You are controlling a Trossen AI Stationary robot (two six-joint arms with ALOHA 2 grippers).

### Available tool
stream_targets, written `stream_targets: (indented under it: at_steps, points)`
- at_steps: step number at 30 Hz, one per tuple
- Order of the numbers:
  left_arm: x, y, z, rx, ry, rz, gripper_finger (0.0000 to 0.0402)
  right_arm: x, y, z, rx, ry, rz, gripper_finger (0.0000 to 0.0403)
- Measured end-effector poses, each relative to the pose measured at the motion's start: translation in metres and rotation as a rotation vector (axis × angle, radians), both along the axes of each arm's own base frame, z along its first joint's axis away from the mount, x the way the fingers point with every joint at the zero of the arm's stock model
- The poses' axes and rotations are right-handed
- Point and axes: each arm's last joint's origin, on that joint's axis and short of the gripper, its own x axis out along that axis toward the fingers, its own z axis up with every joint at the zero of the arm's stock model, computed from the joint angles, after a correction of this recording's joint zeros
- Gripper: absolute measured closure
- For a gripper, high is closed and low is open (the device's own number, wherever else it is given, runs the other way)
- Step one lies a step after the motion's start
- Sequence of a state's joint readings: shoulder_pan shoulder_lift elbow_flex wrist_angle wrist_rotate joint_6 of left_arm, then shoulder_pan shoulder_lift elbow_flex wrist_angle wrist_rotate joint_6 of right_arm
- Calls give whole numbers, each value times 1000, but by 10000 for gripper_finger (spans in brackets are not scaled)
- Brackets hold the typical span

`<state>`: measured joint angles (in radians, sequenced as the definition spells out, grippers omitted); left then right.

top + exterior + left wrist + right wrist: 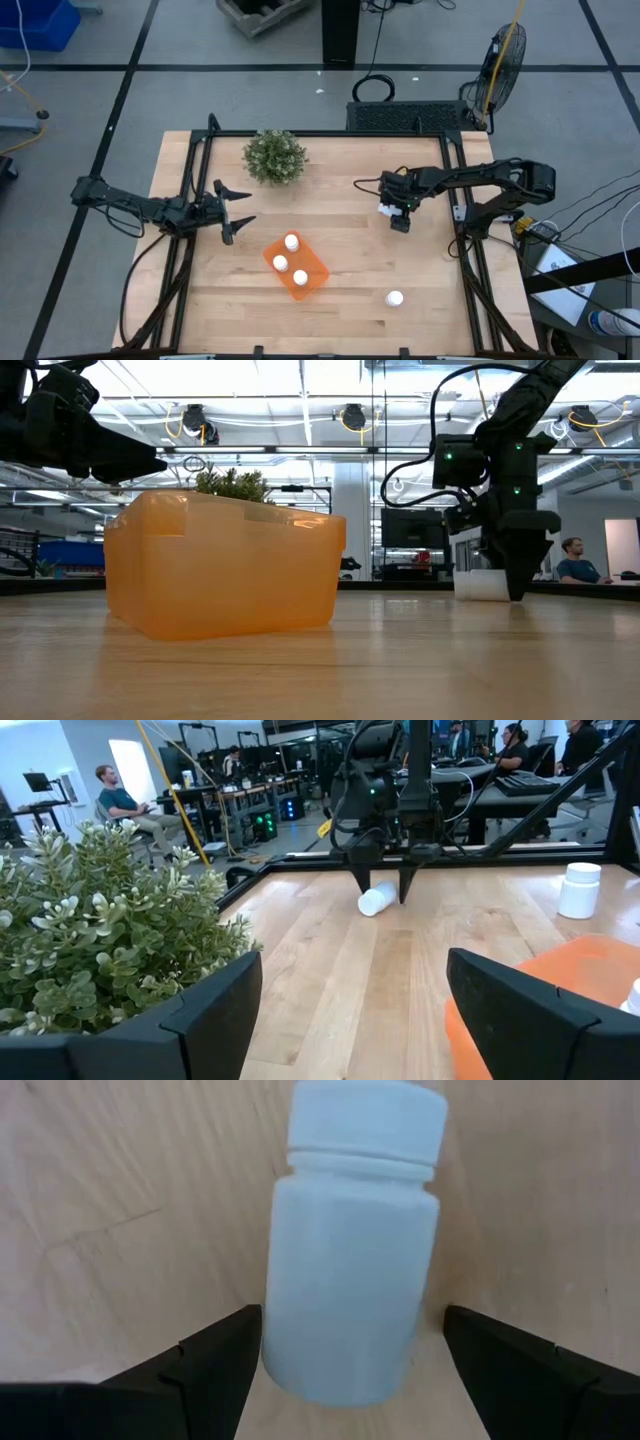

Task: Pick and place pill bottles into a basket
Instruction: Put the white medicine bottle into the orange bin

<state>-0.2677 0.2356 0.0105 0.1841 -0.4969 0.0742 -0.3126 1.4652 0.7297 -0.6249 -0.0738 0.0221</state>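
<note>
My right hand (398,214) is down at the bench (350,290), fingers spread to either side of a bottle (352,1250) that lies on its side between them, not yet pinched. To do this well I should, I judge, settle low enough that the pads meet the body below the cap, keep the bottle centred in the gap so it does not roll away, then press together evenly before lifting. The basket (296,267) sits to the left and nearer, well apart from this hand, with three bottles (291,242) standing in it. One more bottle (395,298) stands on the bench near the front right. My left hand (238,211) waits spread and empty, just left of the basket, near the plant (274,157).
</note>
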Motion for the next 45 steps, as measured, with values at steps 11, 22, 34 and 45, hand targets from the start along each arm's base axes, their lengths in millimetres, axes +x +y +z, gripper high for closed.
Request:
stream_targets:
  at_steps: [11, 22, 34, 45]
  points:
    - [0, 0, 0, 0, -1, 0, 76, 8, -3, 0, -21, -85, -22, 94]
    - [0, 0, 0, 0, -1, 0, 89, 12, -1, 1, 15, -137, 12, 255]
    - [0, 0, 0, 0, -1, 0, 77, 40, 23, 1, 48, -537, 130, 259]
    - [0, 0, 0, 48, 10, -2, 82, 78, 52, 42, -47, -1102, 290, 259]
